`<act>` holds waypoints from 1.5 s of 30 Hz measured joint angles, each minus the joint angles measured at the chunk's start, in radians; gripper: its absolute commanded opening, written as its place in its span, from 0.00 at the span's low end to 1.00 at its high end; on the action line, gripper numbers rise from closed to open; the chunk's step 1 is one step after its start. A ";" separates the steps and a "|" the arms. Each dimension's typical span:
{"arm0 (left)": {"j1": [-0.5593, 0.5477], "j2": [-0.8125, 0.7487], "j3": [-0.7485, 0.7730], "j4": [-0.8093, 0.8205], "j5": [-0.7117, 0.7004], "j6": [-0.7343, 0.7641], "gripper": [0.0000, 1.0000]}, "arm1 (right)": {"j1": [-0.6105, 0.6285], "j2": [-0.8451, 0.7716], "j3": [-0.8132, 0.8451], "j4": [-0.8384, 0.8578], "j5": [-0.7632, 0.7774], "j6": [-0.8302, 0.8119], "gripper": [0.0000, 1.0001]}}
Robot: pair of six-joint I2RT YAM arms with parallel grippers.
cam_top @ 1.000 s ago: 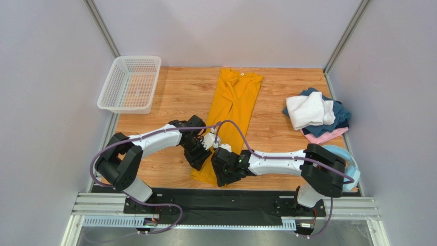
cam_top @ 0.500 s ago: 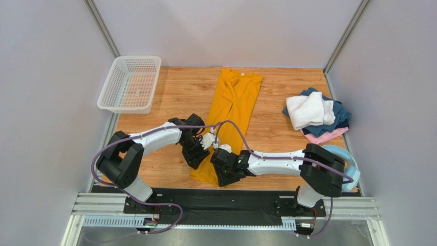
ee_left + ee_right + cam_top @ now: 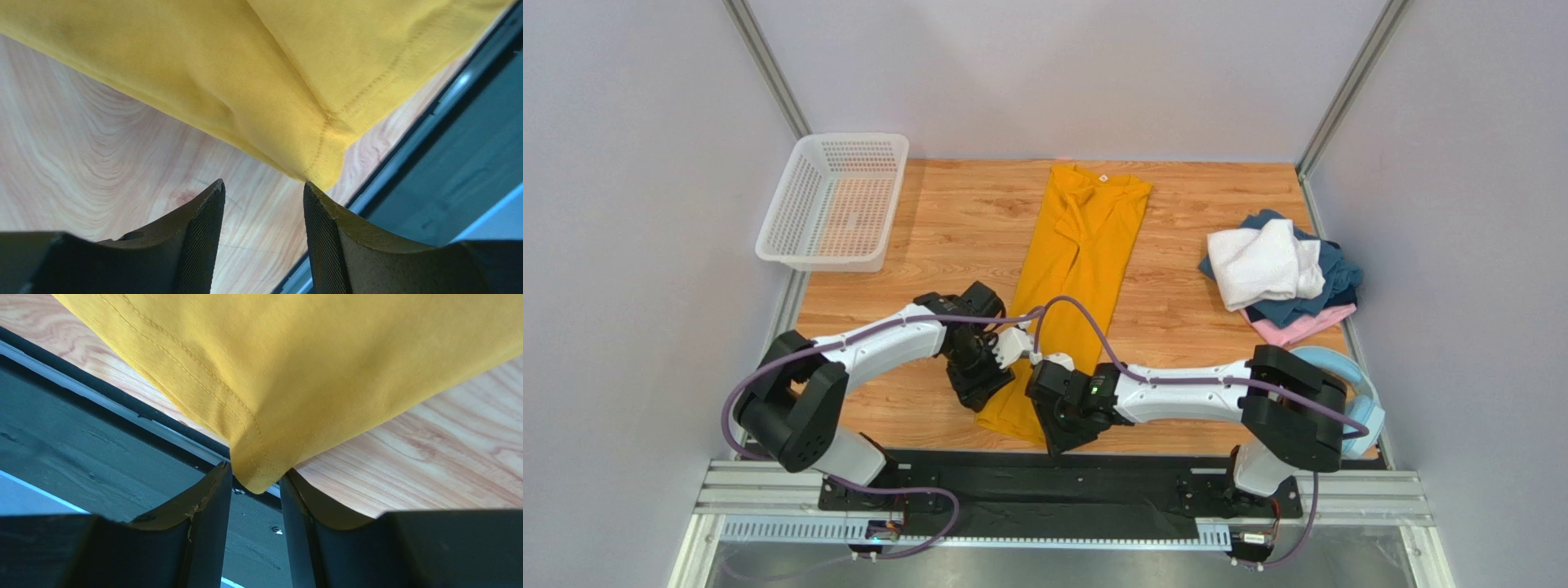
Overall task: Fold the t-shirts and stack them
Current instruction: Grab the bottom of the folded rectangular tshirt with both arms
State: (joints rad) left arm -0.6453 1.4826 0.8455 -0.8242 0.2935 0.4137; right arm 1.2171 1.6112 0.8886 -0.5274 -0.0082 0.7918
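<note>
A mustard-yellow t-shirt [image 3: 1084,239], folded into a long strip, runs from the far middle of the table to the near edge. My left gripper [image 3: 979,390] stands open at its near left corner. In the left wrist view that gripper [image 3: 264,184] has bare wood between its fingers, and the shirt corner [image 3: 328,168] lies just ahead, touching the right fingertip. My right gripper [image 3: 1059,429] is at the near right corner. In the right wrist view that gripper [image 3: 255,478] is open, with the hemmed shirt corner [image 3: 258,471] poking between its tips. White [image 3: 1259,263], dark blue [image 3: 1342,272] and pink [image 3: 1298,326] t-shirts lie heaped at the right.
A white mesh basket [image 3: 824,260] sits at the far left corner. Light-blue headphones [image 3: 1361,382] rest at the right edge beside my right arm. The black base rail [image 3: 92,447] runs along the near table edge, right under both shirt corners.
The left gripper has slid a little to the left and the right one a little toward the near edge of the table, still at the shirt's near corners. The shirt itself has not moved.
</note>
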 measured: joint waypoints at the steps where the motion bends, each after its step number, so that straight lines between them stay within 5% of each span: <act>1: -0.010 -0.004 -0.007 0.014 -0.016 -0.005 0.57 | 0.001 0.000 0.000 -0.009 -0.006 0.002 0.41; 13: -0.088 -0.014 -0.056 0.091 -0.114 -0.066 0.57 | 0.018 0.013 -0.014 -0.050 -0.028 0.028 0.41; 22: -0.103 -0.173 -0.031 -0.036 -0.171 -0.087 0.57 | 0.026 0.011 -0.014 -0.045 -0.018 0.008 0.40; 30: -0.184 -0.219 -0.015 -0.085 -0.047 -0.021 0.52 | 0.006 -0.028 -0.045 -0.041 -0.027 0.036 0.43; 35: -0.200 -0.155 -0.008 -0.072 0.011 0.002 0.52 | -0.098 -0.197 -0.119 -0.001 0.028 0.076 0.50; 40: -0.162 -0.137 0.009 -0.068 0.041 0.005 0.52 | -0.177 -0.352 -0.163 0.062 0.040 0.122 0.50; 45: -0.105 -0.137 0.013 -0.061 0.050 0.004 0.51 | -0.180 -0.343 -0.170 0.126 -0.024 0.163 0.50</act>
State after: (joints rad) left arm -0.7502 1.3457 0.8589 -0.8848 0.3431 0.4179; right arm 1.0374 1.2678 0.7189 -0.4011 -0.0319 0.9550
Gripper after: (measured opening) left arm 0.520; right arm 0.501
